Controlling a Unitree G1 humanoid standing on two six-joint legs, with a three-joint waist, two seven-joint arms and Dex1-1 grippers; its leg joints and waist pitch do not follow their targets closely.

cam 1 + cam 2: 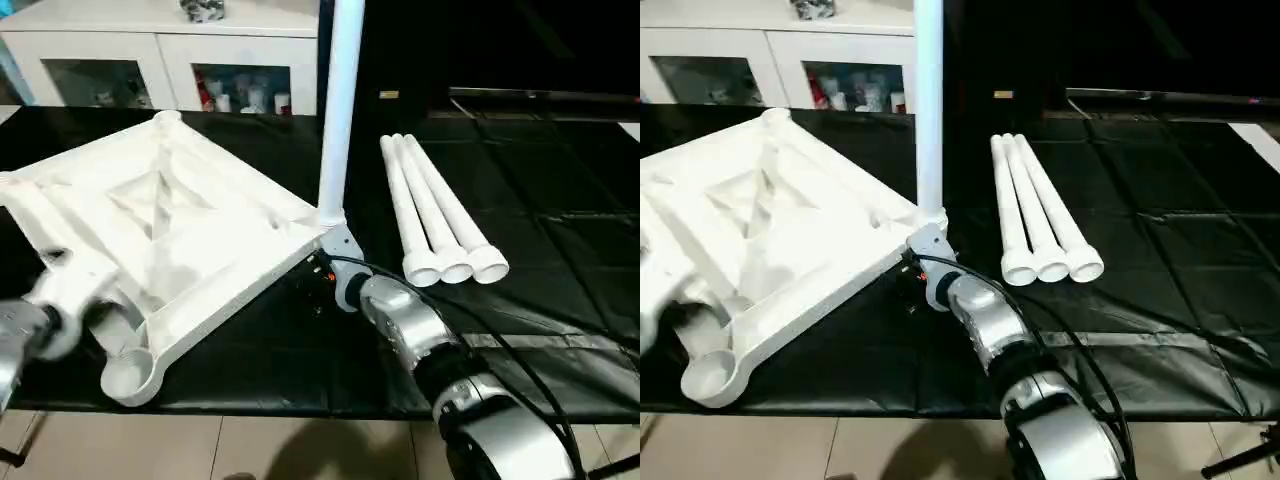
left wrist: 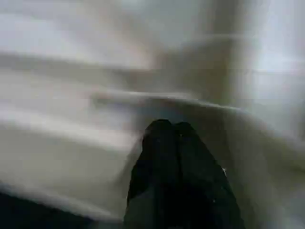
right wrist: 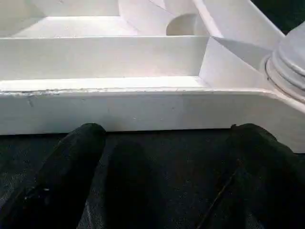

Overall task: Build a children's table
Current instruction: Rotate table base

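on the black work surface (image 1: 560, 250): upturned table top (image 1: 170, 230) at left, one leg (image 1: 338, 110) upright in its right corner, three legs (image 1: 440, 215) lying right; left gripper (image 2: 177, 138) pinched closed, right gripper (image 3: 167, 143) spread wide before the rim

Right forearm (image 1: 450, 360): rounded silver segments of polished metal joined by dark bands, with black cables looping along the upper side toward the wrist, where a small red-orange spot shows. Right end effector (image 3: 162, 138): two blunt, matte black fingers. Left end effector (image 2: 177, 131): the same rounded black fingers. Left forearm (image 1: 20, 345): silver.
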